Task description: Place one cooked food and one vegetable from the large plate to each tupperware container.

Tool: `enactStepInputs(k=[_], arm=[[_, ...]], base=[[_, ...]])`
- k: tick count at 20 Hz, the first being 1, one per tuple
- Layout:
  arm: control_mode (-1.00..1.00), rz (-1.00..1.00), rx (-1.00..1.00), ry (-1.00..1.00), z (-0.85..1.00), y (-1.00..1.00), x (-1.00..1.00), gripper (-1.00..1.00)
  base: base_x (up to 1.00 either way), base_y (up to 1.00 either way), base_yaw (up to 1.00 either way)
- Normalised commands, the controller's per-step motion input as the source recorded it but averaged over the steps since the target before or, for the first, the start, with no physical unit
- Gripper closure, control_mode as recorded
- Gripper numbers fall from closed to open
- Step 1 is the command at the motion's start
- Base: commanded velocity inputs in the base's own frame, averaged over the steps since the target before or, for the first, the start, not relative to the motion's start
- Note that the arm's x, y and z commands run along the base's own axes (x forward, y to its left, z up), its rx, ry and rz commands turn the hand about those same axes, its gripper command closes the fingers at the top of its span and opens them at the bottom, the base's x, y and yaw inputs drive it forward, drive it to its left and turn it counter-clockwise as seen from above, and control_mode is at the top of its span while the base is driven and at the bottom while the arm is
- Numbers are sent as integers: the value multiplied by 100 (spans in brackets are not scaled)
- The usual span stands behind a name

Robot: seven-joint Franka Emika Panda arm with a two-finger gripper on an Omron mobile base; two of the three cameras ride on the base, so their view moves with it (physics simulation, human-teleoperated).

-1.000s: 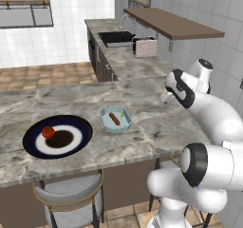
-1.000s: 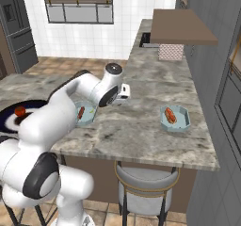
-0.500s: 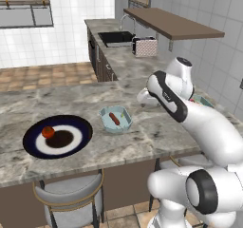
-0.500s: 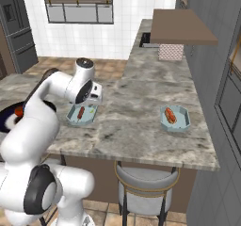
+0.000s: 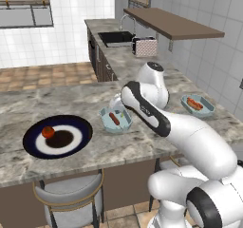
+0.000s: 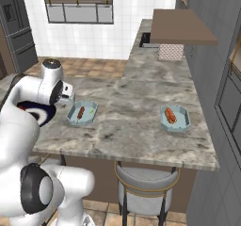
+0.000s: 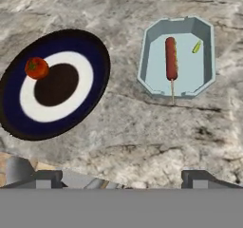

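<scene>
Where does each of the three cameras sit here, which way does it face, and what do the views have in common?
Left base view: behind the arm to its left, looking forward and down over the counter; the white arm rises from the lower right.
Right base view: behind the arm to its right, facing the same counter; the arm rises at the lower left.
Hand view: on the hand, looking down at the counter; two dark fingers show at the bottom.
Shared: the large plate with the tomato, and the near container holding the bare sausage.
</scene>
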Motion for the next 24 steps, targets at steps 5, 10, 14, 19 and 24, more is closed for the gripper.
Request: enactStepInputs(k=[5,10,14,19,24], arm=[[-100,8,-2,0,0,100,1,-100],[-100,5,-3,0,0,100,5,-100],[-100,1,-3,0,-1,90,6,-100],[-100,0,-3,0,-6,67,11,-100],[-100,0,-3,0,-23,70,22,-100]], base=[[0,0,0],[0,0,0],[0,0,0],[0,0,0],[0,0,0]])
